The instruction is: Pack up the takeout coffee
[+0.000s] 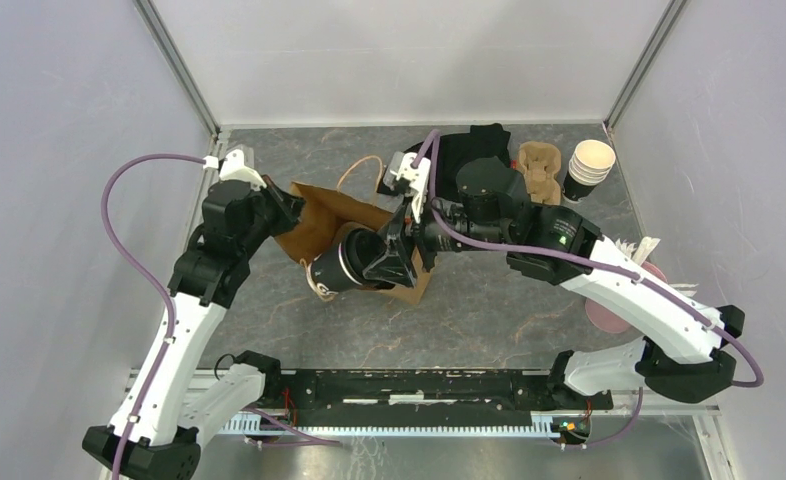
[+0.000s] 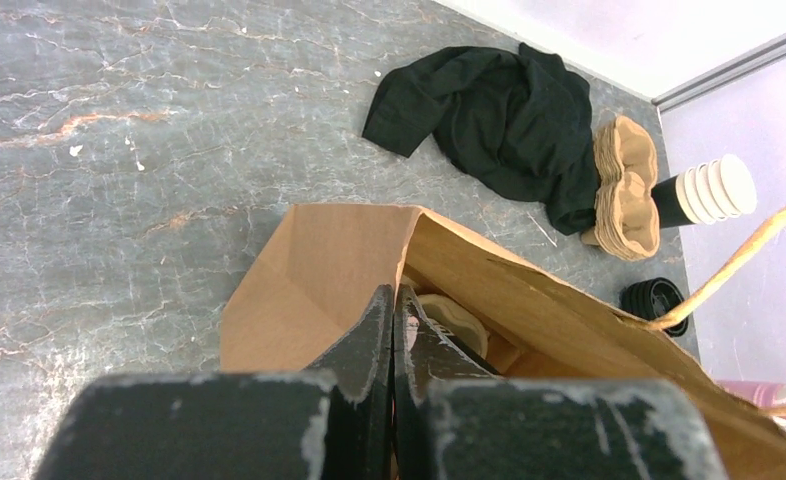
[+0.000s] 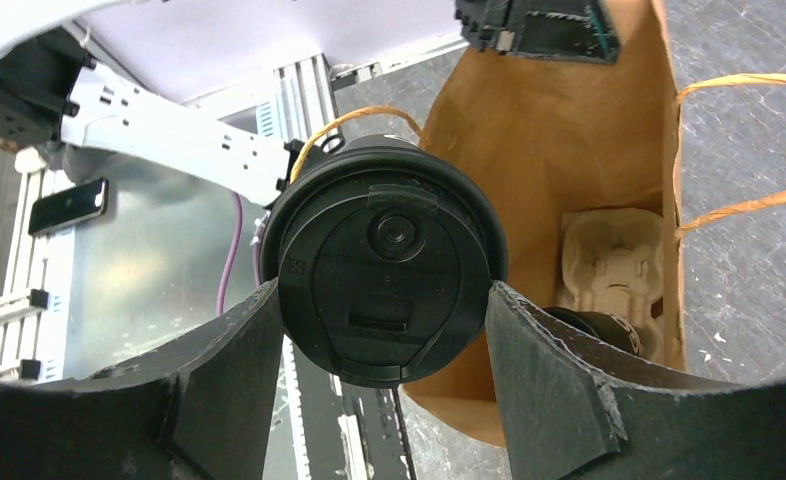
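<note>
Right end effector (image 3: 384, 335), fingers spread, clamps a lidded cup (image 3: 389, 265) sideways at the paper bag (image 3: 559, 130) mouth, frame centre, arm stretched in from lower right. Left end effector (image 2: 394, 330) pinches shut on the bag's rim, arm arched upper left.

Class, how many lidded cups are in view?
2. The held cup is in the right gripper by the bag; the second cup, mostly hidden, sits in its tray. Others may be hidden.

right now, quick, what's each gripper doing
left gripper: shut, pinching the rim of the paper bag
right gripper: closed on a lidded coffee cup
</note>
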